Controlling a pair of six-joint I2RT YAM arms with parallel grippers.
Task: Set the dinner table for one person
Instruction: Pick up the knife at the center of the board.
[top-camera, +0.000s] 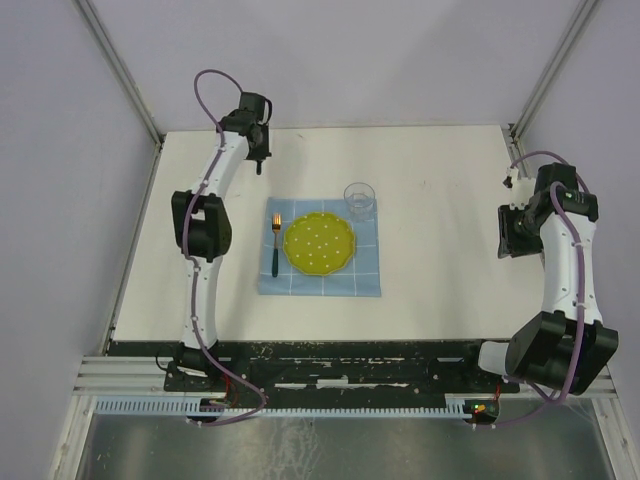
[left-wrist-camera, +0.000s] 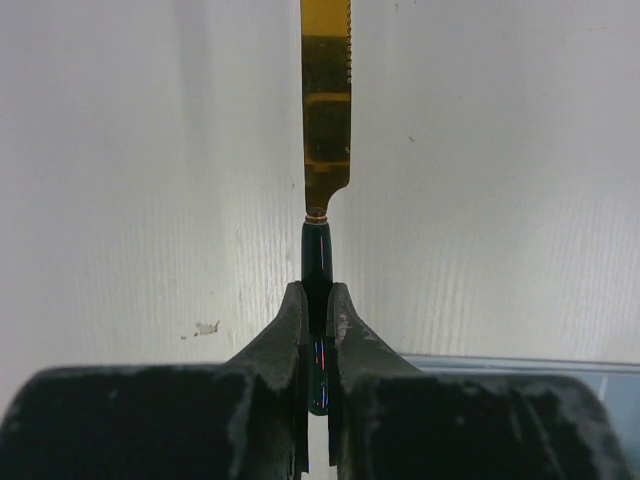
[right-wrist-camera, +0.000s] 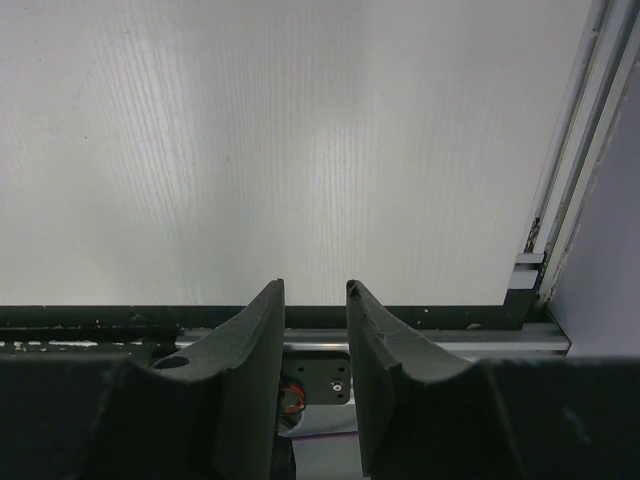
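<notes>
**Left fingers (left-wrist-camera: 285, 335) clenched on the knife (left-wrist-camera: 326, 120); one piece left to place**

The left gripper (top-camera: 259, 152) pinches the knife's dark green handle. The gold serrated blade points away from the wrist, over the dinner table (top-camera: 430, 270), just beyond the placemat's far left corner. Whether the knife is clear of the tabletop cannot be told.

The right gripper (right-wrist-camera: 315, 300) hangs near the table's right edge, its fingers parted with nothing between them.

On the blue gridded placemat (top-camera: 320, 285) a yellow-green plate (top-camera: 319, 243) sits in the middle. A fork (top-camera: 276, 240) lies just left of it, and a clear glass (top-camera: 360, 198) stands at the far right corner.

Most of the setting looks done. Only the knife remains, likely due beside the plate's right, where the cloth is bare.
</notes>
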